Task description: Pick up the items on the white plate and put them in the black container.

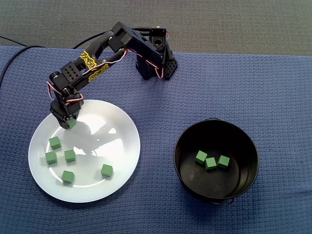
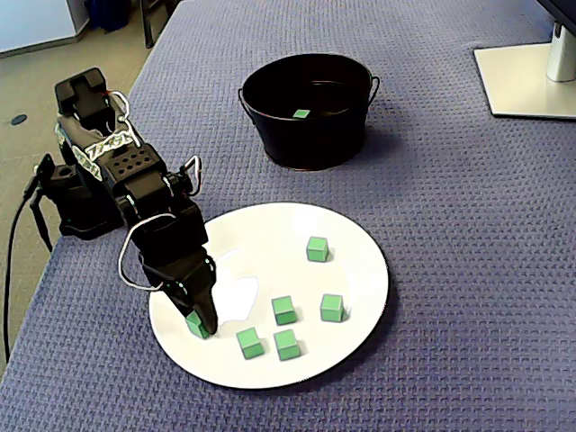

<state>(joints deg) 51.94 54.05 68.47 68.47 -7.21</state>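
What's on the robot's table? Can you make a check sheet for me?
Surface: blue woven cloth.
Job's things: white round plate holding six small green cubes; black metal pot holding three more.
Clutter: nothing seen.
Hand: black hand down on the plate at one cube; grip unclear.
Cables: black cable trailing off the cloth's edge.
Surroundings: white stand base, grey floor.

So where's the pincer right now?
In a fixed view, the pincer is over the upper-left edge of the white plate, tips at a green cube.
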